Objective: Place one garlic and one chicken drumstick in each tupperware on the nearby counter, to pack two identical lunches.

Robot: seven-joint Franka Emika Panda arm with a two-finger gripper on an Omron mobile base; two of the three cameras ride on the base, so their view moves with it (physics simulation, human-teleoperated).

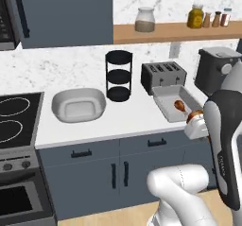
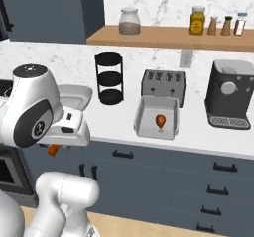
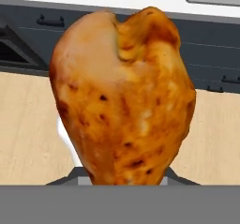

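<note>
A chicken drumstick [image 3: 123,96] is being gripped in the robot's jaws, its plump end looming large in the hand view against dark cabinet fronts and a wooden floor. In the right base view the held drumstick is being glimpsed as an orange tip beneath the white hand, in front of the desk's [image 2: 114,127] edge. A second drumstick [image 2: 160,120] is being kept in the rectangular tupperware [image 2: 171,130], just in front of the toaster [image 2: 163,86]. The oval tupperware [image 1: 59,103] is being shown on the desk beside the stove [image 1: 16,118], well apart from the rectangular one, with a black tiered rack [image 1: 118,75] between them.
</note>
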